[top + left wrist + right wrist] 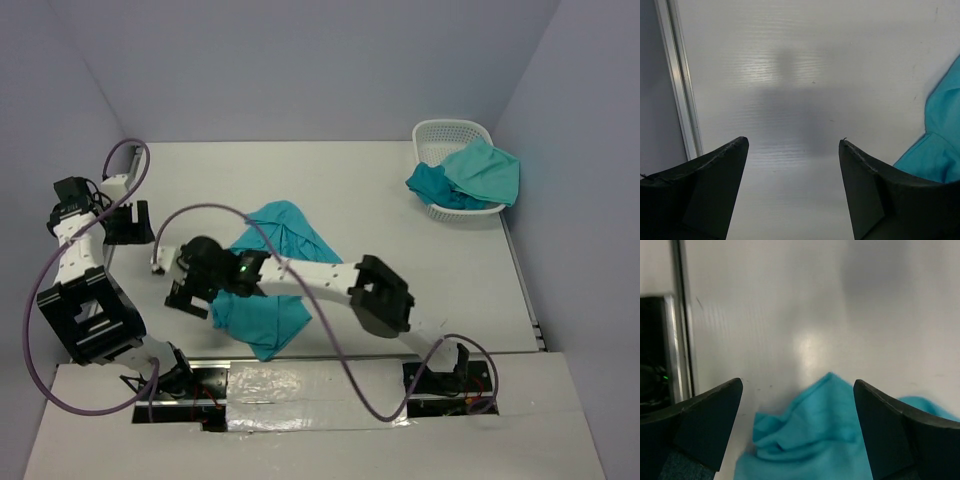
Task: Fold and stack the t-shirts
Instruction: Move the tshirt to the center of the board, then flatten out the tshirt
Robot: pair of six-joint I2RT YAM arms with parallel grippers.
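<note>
A teal t-shirt [270, 275] lies crumpled on the white table [360, 190], near the middle. My right gripper [190, 297] is open, reached across to the shirt's left edge; in the right wrist view a bunched corner of the shirt [815, 430] lies between and below its spread fingers [705, 420], not gripped. My left gripper [128, 222] is open and empty over bare table at the far left; its view shows the shirt's edge [940, 145] at the right. More teal shirts [470, 178] hang out of a white basket [440, 135].
The basket stands at the back right corner. Purple cables [250, 225] loop over the left side and over the shirt. A metal rail [680, 85] runs along the table's left edge. Grey walls enclose the table.
</note>
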